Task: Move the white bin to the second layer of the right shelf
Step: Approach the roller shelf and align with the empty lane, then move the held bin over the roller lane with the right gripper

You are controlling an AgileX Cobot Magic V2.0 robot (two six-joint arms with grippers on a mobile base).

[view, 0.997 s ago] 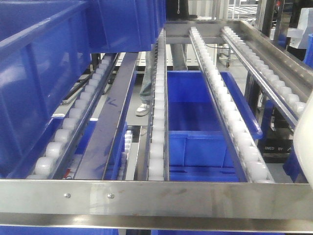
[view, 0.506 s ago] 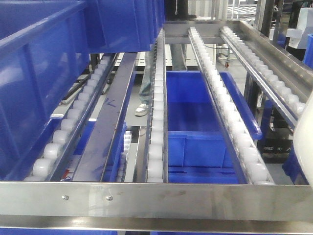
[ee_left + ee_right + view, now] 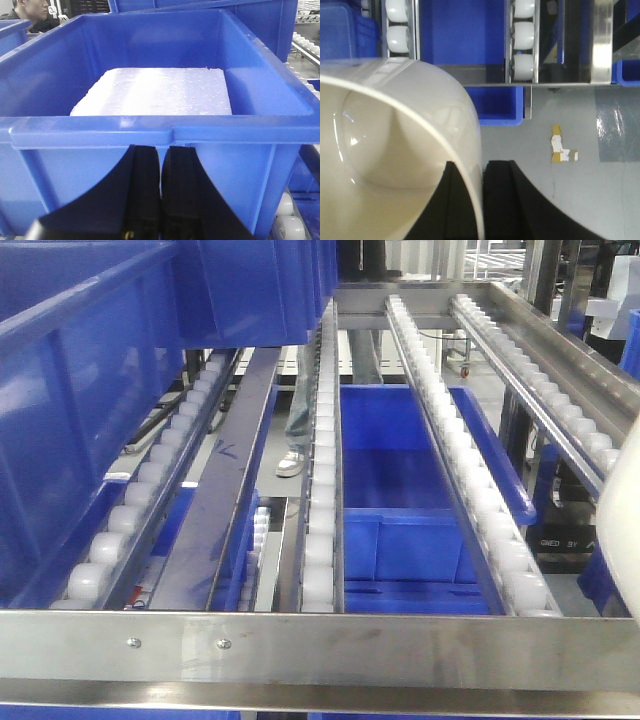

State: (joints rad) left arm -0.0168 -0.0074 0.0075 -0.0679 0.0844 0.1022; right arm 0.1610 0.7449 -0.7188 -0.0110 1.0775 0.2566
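The white bin (image 3: 385,150) is a glossy cream tub that fills the left of the right wrist view. My right gripper (image 3: 481,167) is shut on its rim, one finger inside the tub and one outside. The bin's side (image 3: 622,530) also shows at the right edge of the front view, beside the right shelf second layer (image 3: 480,510), a sloped rack of white rollers between steel rails. From the right wrist, the rack's front rail (image 3: 520,80) lies just beyond the bin. My left gripper (image 3: 161,152) is shut on nothing, close to a blue crate's front wall (image 3: 100,170).
The blue crate (image 3: 260,95) before the left gripper holds a white foam block (image 3: 160,92). More blue crates (image 3: 90,390) sit on the rack's left lanes, another (image 3: 400,490) lies below the rollers. A steel front bar (image 3: 320,645) crosses the rack. A person's legs (image 3: 298,420) stand behind.
The front view has shifted slightly. A little more of the white bin's side shows at the right edge now. The crates and rack stand as before.
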